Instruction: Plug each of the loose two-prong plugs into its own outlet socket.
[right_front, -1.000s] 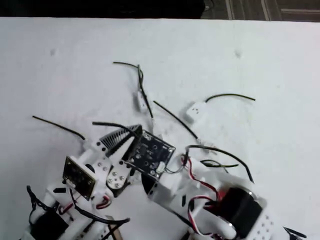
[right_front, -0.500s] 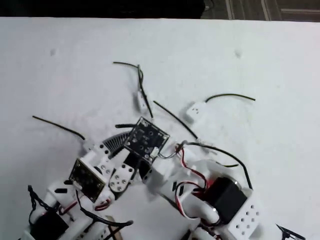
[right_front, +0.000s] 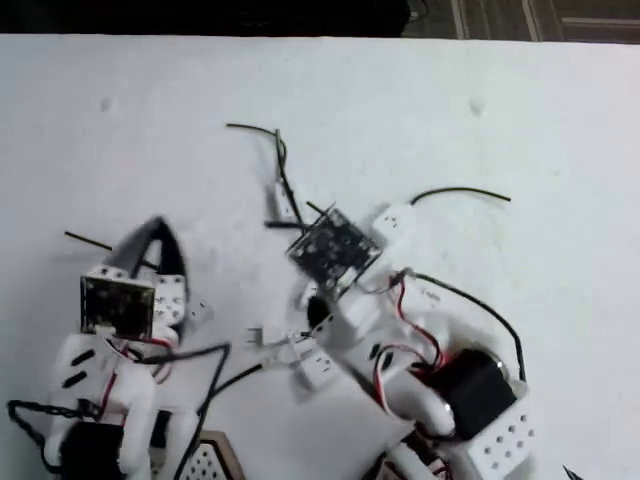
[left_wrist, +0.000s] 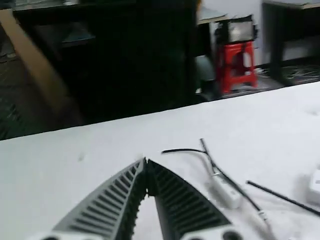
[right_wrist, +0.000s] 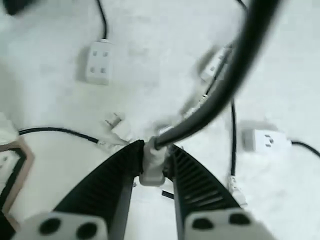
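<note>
My right gripper (right_wrist: 152, 167) is shut on a white plug (right_wrist: 151, 159) whose thick black cord (right_wrist: 225, 85) runs away from the fingers. From above, the right arm's camera board (right_front: 335, 246) covers that gripper at mid-table. Below it lie a loose two-prong plug (right_wrist: 116, 126) and two white outlet sockets (right_wrist: 97, 62) (right_wrist: 264, 140). My left gripper (right_front: 160, 224) (left_wrist: 146, 165) is shut on nothing, off to the left over a black cord. A white plug (left_wrist: 223, 189) with a black cord lies ahead of it.
Several short black cords and white plugs lie scattered mid-table: a plug (right_front: 276, 196), a socket (right_front: 394, 222), a pronged plug (right_front: 264, 340) and a socket (right_front: 318, 370) near the front. A brown board (right_front: 212, 458) sits at the front edge.
My left arm has swung left, away from the right arm, gripper still shut. The right arm moved toward the table's back with its plug, uncovering a pronged plug and socket near the front.
</note>
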